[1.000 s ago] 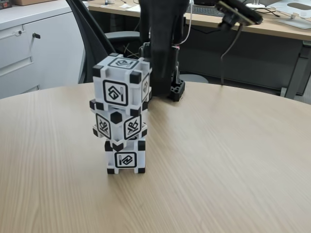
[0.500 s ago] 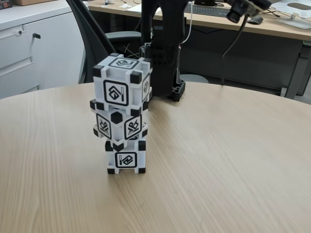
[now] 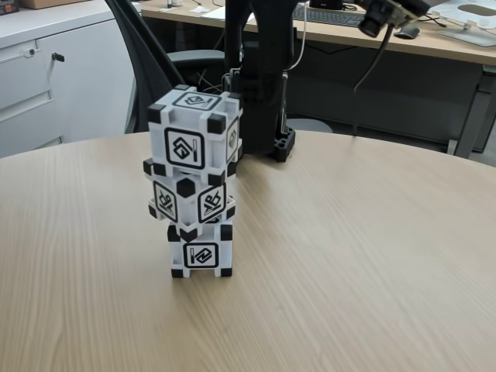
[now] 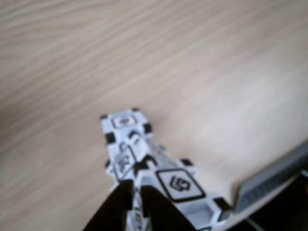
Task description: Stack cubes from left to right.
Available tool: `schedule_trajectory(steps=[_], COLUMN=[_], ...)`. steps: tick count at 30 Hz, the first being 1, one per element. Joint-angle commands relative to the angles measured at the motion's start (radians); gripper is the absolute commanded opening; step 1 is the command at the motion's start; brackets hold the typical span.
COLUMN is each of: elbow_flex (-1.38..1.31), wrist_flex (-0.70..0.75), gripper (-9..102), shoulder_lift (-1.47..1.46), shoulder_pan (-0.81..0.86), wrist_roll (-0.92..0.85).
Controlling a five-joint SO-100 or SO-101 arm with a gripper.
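My arm (image 3: 260, 70) is all black, on a black base (image 3: 280, 146); a black cable (image 3: 370, 66) hangs from the wrist camera (image 3: 384, 15); black tool (image 4: 135, 204).

White cubes (image 3: 191, 182) with black corner blocks and black-framed symbols; light wood-grain table (image 3: 372, 256).

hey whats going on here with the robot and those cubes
A small robot arm stands at the back of a round wooden table, and three white cubes with black corners already form one tower. The bottom cube rests on the table, the middle cube sits turned at an angle on it, and the top cube caps the stack. Nothing is touching the tower. In the wrist view, the gripper looks down on the stack from above with nothing between its fingers.
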Motion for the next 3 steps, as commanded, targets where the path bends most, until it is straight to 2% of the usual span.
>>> schedule_trajectory(steps=[1,3], elbow_flex=[-0.043,-0.041], wrist_flex=[-0.015,-0.015], gripper=[0,0], shoulder_lift=[0.023,0.023], shoulder_pan=[-0.005,0.008], wrist_roll=[-0.009,-0.018])
